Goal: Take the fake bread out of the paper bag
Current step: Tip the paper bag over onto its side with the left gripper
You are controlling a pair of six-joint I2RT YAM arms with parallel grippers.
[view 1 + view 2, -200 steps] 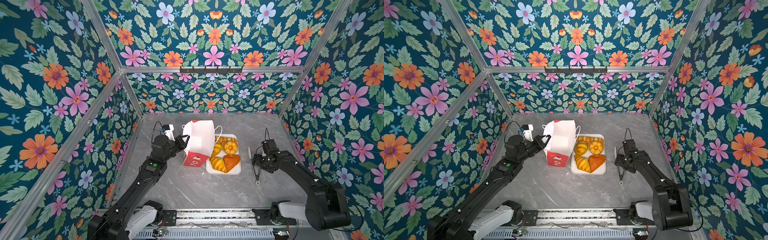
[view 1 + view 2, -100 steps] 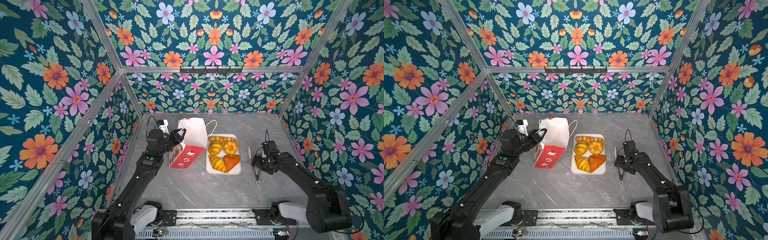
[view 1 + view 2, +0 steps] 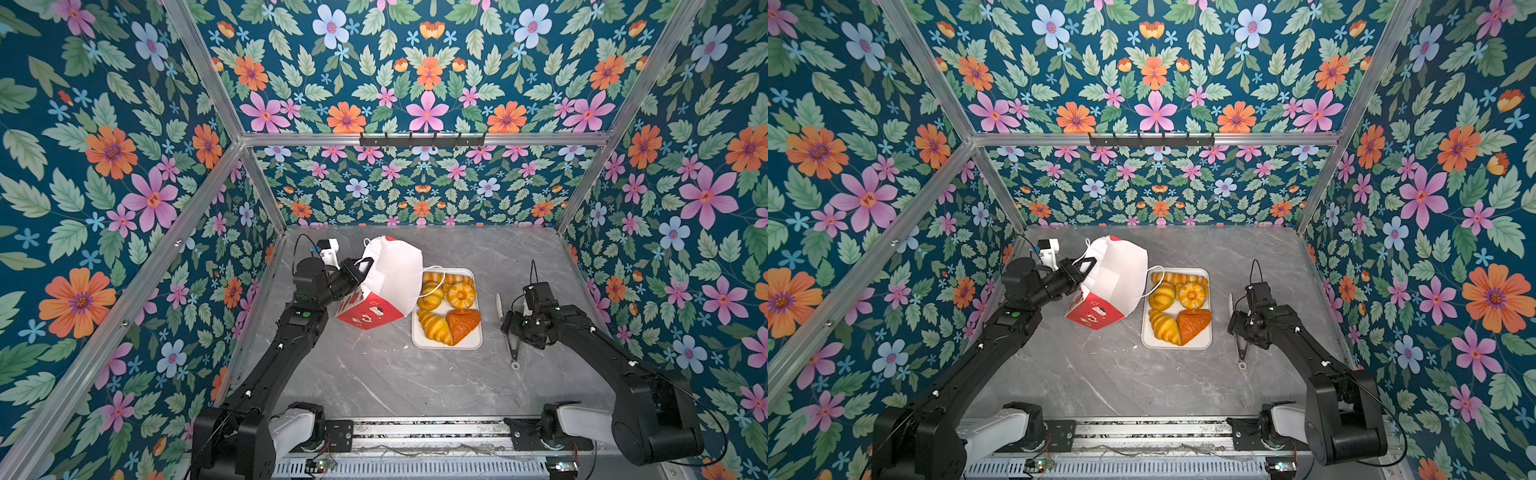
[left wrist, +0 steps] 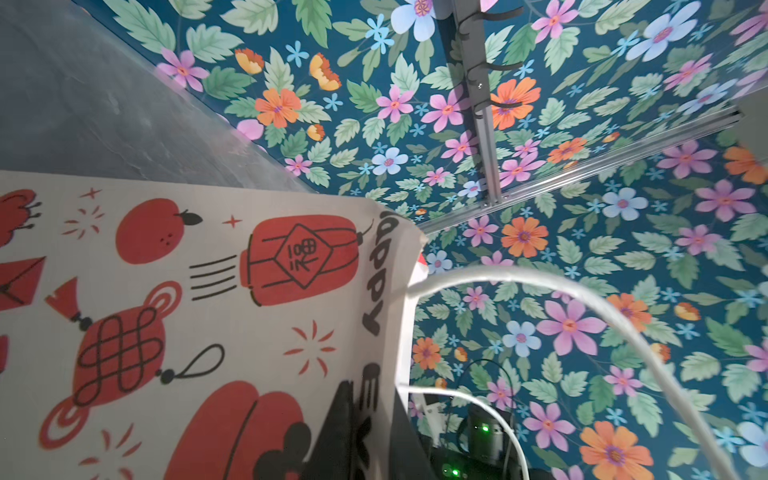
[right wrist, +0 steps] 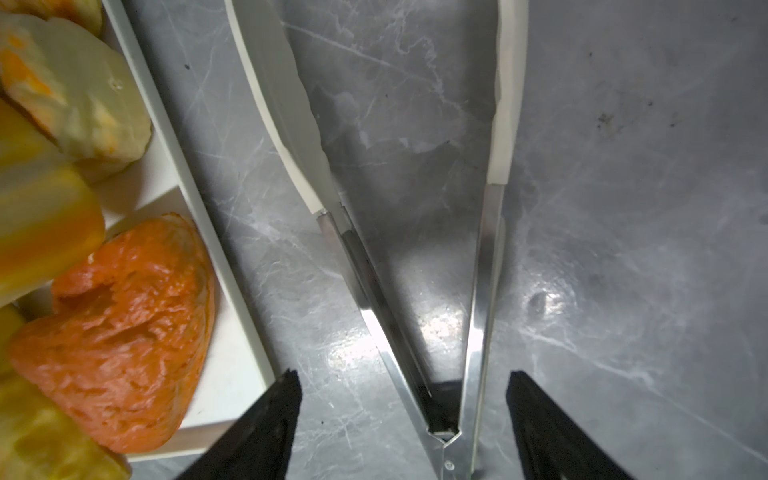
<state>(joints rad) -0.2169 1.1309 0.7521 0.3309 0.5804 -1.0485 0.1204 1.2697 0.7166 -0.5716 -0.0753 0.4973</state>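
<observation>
The paper bag [image 3: 390,270] is held tilted by its rim in the narrowly pinched left tool [image 3: 362,265]. The fake bread [image 3: 460,294] is laid on the white tray [image 3: 446,345]. The right tool [image 5: 402,376] is spread wide astride the tongs [image 5: 478,291] on the worktop [image 3: 395,382]. A pastry could be dragged off if the cord handle [image 3: 432,283] draped over it is pulled.

1. My tool [image 5: 409,415] points down at the grey marble bench [image 5: 623,208], its two black fingers [image 5: 274,419] spread wide.
2. The hinged end of a pair of metal tongs [image 5: 481,291] lies between them, touched by neither finger. The white-tipped arms splay in a V.
3. A white tray [image 5: 209,232] sits beside the tongs, its rim just clear of one arm.
4. The tray holds fake bread [image 5: 45,232]: an orange-brown triangle [image 5: 120,332] nearest my tool, with blurred glossy yellow pieces around it.
</observation>
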